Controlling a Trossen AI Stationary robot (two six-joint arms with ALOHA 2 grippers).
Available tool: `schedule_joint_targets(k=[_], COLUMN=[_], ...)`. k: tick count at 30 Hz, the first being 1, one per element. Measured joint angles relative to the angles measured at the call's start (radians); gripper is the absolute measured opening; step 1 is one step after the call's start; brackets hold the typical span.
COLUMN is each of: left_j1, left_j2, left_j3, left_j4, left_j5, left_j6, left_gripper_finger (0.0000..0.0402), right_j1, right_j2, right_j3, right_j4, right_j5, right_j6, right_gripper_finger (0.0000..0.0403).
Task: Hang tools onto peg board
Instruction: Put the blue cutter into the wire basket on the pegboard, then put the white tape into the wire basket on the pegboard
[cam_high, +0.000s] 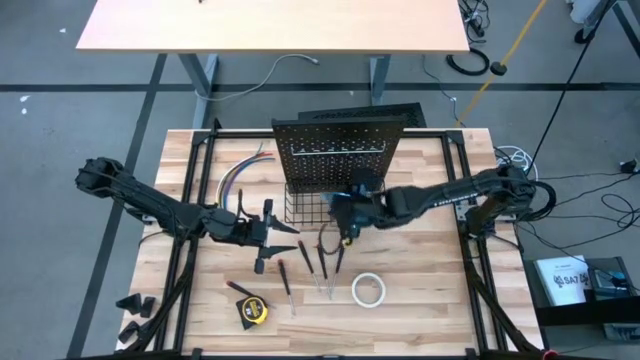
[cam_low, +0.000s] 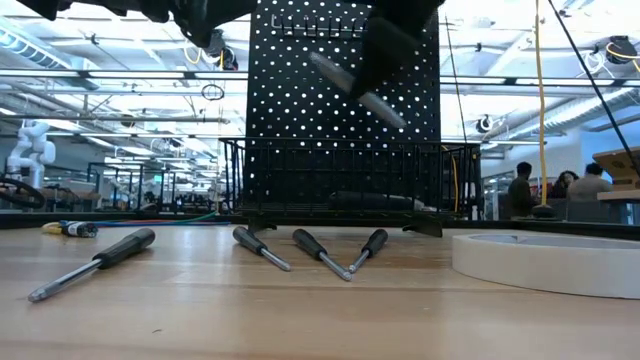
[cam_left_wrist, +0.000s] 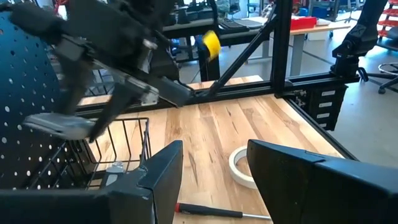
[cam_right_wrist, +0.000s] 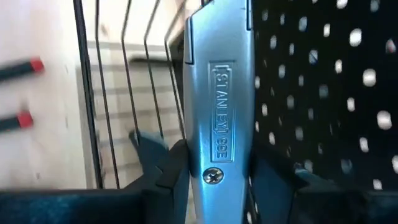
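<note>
One tool is in the air: the right gripper is clamped on the grey-blue utility knife, just in front of the peg board, above its wire basket. To do this well, I'd keep the knife square to the panel, ease it in slowly and let go only once it sits, w/o snagging the basket wires. The left gripper hangs over the table w/ fingers spread, empty. On the pale wood table: five screwdrivers lying loose, white tape roll, tape measure, coloured cables beside the board. Beyond, a big lab w/ desks; a few people seated far off.
</note>
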Motion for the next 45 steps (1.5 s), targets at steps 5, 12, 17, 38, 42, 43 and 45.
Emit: schedule_joint_targets(k=[5, 12, 17, 38, 42, 43, 45], left_j1=[0.000, 0.000, 0.000, 0.000, 0.000, 0.000, 0.000], left_j2=[0.000, 0.000, 0.000, 0.001, 0.001, 0.001, 0.001], left_j3=[0.000, 0.000, 0.000, 0.000, 0.000, 0.000, 0.000], left_j4=[-0.005, -0.009, -0.015, -0.043, -0.045, -0.045, -0.045], left_j5=[0.000, 0.000, 0.000, 0.000, 0.000, 0.000, 0.000], left_j6=[0.000, 0.000, 0.000, 0.000, 0.000, 0.000, -0.001], left_gripper_finger=[0.0187, 0.0187, 0.0187, 0.0187, 0.0187, 0.0187, 0.0187], right_j1=[-0.036, -0.051, -0.056, -0.045, -0.019, -0.010, 0.011], right_j2=[0.017, 0.134, 0.193, 0.148, 0.098, 0.083, 0.056], right_j3=[0.002, 0.001, 0.001, 0.001, 0.001, 0.002, 0.002], right_j4=[0.091, 0.144, 0.188, 0.180, 0.179, 0.179, 0.176], right_j5=[-0.047, -0.055, -0.080, -0.027, -0.026, -0.027, -0.030], right_j6=[-0.043, -0.087, -0.092, -0.075, -0.040, -0.025, 0.009], right_gripper_finger=[0.0123, 0.0123, 0.0123, 0.0309, 0.0305, 0.0304, 0.0304])
